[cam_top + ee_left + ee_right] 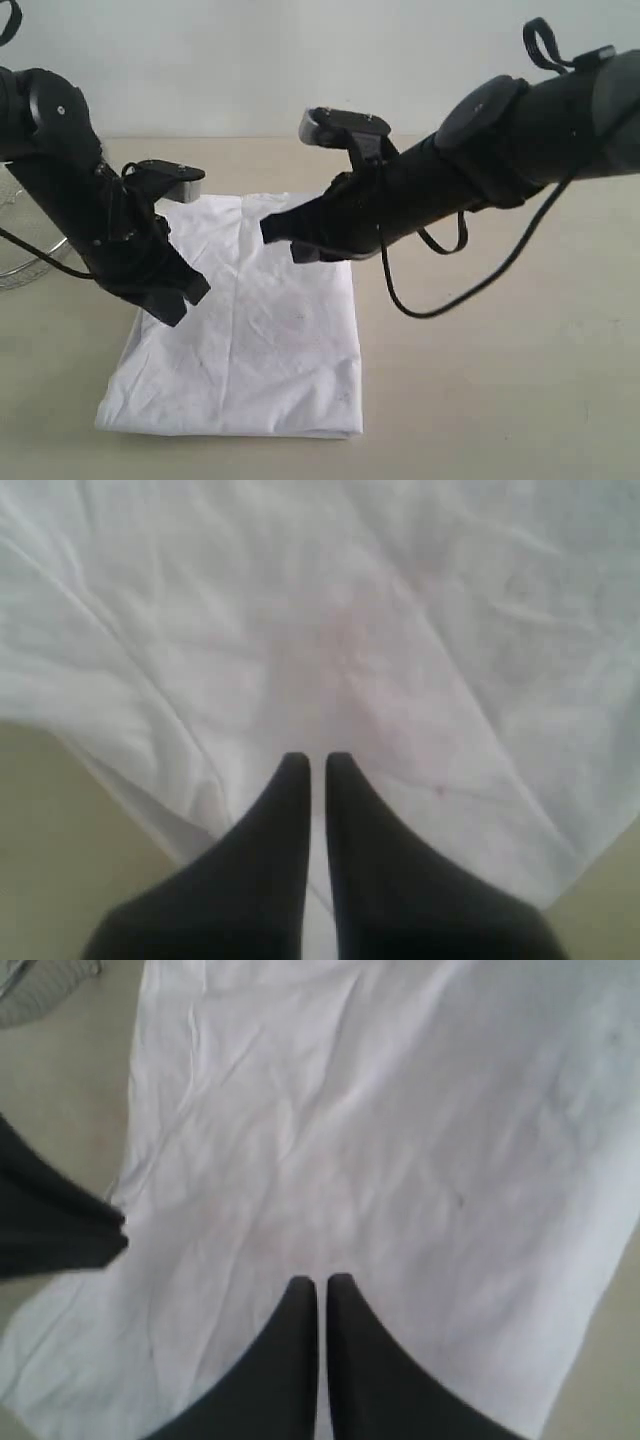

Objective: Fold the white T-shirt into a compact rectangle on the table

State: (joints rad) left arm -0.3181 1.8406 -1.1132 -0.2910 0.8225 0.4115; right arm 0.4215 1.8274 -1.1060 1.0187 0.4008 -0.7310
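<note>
I see the white T-shirt [250, 330] lying flat on the table [500, 390], not yet a compact rectangle, so the folding looks unfinished to me. My left gripper [188, 293] and right gripper [278, 240] hover over it, jaws together and empty, presumably to avoid snagging the cloth.

Your white T-shirt [250, 330] is soft, matt, creased cloth, the pale beige tabletop [500, 400] smooth and matt, the wire mesh bowl [25, 268] at its left edge thin metal.
</note>
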